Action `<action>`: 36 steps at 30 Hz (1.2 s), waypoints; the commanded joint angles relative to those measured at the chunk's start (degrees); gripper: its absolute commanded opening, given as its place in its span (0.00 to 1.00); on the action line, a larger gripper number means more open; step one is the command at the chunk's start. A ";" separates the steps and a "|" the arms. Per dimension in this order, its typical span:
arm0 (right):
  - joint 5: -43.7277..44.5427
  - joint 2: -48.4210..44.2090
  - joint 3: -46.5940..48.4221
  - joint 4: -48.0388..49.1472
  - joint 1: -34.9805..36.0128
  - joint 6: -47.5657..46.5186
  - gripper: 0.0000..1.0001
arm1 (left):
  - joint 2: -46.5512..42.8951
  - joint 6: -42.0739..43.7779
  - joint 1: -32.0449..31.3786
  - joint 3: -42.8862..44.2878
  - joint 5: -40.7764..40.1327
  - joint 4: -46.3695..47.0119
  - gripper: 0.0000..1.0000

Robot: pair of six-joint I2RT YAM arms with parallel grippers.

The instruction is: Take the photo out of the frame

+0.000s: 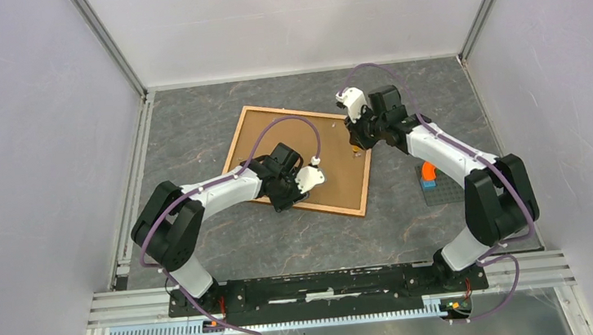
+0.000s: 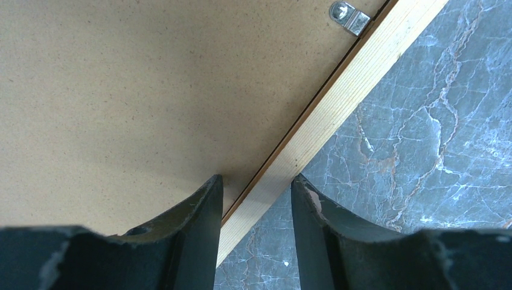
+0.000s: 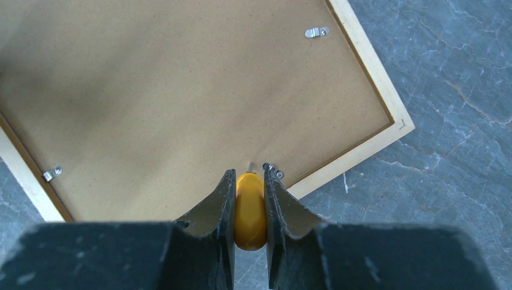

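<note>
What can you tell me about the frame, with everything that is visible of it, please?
The frame is a large rectangle lying flat and askew on the grey marbled table, back up, so its front is hidden. Narrow light-wood moulding surrounds a plain brown fibreboard back, which is held by small metal clips along the edges. The left gripper, jaws open, straddles the near moulding. The right gripper is shut on a yellow tool whose tip is at a clip by the right edge.

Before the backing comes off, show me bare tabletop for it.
Bare table left of the frame up to the wall rail, and the strip between frame and arm bases. Crowded right: right gripper with yellow tool, grey baseplate.
</note>
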 commanded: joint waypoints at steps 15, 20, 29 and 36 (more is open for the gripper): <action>4.33 -1.79 -2.33 0.43 0.26 -3.07 0.00 | 5.34 1.08 0.38 -3.18 1.51 -0.05 0.51; 4.07 0.02 -1.28 1.80 0.27 -1.69 0.00 | 5.29 1.15 0.36 -3.36 1.51 0.01 0.51; 2.99 1.68 1.54 0.97 0.25 -1.31 0.00 | 5.38 1.10 0.40 -3.27 1.50 -0.02 0.51; -3.07 -2.18 2.73 -1.45 0.20 -1.89 0.00 | 5.63 -0.28 -0.82 -1.59 2.30 -1.97 0.45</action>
